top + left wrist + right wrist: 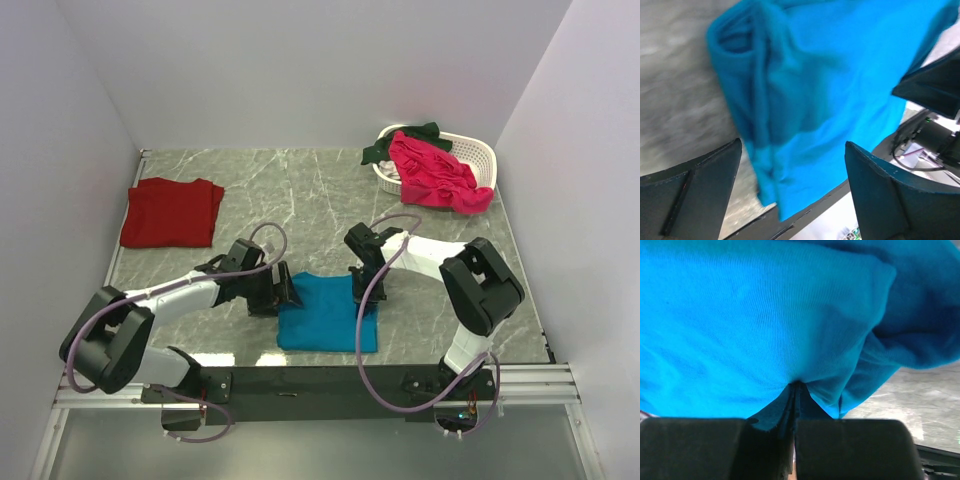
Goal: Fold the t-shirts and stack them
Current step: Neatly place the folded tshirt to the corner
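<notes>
A: Teal-blue t-shirt folded small by the near edge of the counter, about mid-width. Right fingers pinched fully shut on its right-side edge, cloth puckered into the nip.
B: Left fingers?
A: Spread wide over the shirt's left-side edge, nothing held.
B: Handling?
A: Soft, light, limp — likely to sag and fall open if lifted by one edge alone. Not fragile, not slippery. Best pinched at both side edges through all layers, kept low.
B: Where to?
A: Presumably onto dark red t-shirt, folded by the left edge toward the far corner. Pink t-shirt and dark green t-shirt heaped in white basket, far right corner.
</notes>
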You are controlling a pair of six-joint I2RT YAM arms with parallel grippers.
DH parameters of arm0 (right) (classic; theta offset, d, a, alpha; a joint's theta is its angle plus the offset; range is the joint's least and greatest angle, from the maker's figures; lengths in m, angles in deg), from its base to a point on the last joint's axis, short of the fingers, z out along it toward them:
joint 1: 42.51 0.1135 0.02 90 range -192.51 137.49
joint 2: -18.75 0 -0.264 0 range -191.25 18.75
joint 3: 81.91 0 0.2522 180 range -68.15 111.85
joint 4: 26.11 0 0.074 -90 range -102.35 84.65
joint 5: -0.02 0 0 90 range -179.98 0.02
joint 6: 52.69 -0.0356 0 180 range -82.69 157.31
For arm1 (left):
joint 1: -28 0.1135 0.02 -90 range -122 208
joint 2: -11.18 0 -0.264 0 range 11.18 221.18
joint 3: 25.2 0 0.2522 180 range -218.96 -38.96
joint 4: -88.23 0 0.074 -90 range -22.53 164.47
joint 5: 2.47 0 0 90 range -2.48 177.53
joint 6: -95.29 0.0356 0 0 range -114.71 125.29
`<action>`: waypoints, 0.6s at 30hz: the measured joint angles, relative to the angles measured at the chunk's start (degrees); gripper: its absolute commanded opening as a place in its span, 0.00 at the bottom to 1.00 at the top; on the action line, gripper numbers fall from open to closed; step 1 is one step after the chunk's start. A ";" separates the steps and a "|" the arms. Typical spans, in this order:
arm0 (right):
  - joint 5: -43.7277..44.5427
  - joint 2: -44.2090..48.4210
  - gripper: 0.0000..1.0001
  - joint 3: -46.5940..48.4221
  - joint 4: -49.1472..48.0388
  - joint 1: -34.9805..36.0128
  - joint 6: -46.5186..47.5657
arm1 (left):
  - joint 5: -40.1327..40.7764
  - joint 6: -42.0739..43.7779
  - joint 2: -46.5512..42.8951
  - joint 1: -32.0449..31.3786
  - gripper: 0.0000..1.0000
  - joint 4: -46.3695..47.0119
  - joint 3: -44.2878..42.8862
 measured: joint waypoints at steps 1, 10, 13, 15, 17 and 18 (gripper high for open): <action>-0.52 -0.22 0.00 0.04 0.00 -0.04 -0.02 | -0.55 -0.20 0.37 0.00 0.91 1.18 0.09; -3.02 -1.22 0.00 0.37 0.11 -0.15 -0.61 | -4.17 -2.05 2.75 -0.11 0.90 8.55 1.53; -3.37 -1.40 0.00 0.48 0.17 -0.15 -0.76 | -4.83 -2.82 4.28 -1.29 0.88 10.54 1.20; -3.48 -1.66 0.00 0.72 0.44 -0.15 -0.83 | -4.87 -2.84 5.75 -2.86 0.88 11.28 0.15; -3.63 -1.84 0.00 0.90 0.57 -0.15 -0.83 | -5.01 -2.82 7.34 -4.31 0.87 11.52 -1.18; -3.67 -1.95 0.00 1.01 0.68 -0.15 -0.81 | -5.01 -2.82 8.15 -4.94 0.86 11.54 -1.84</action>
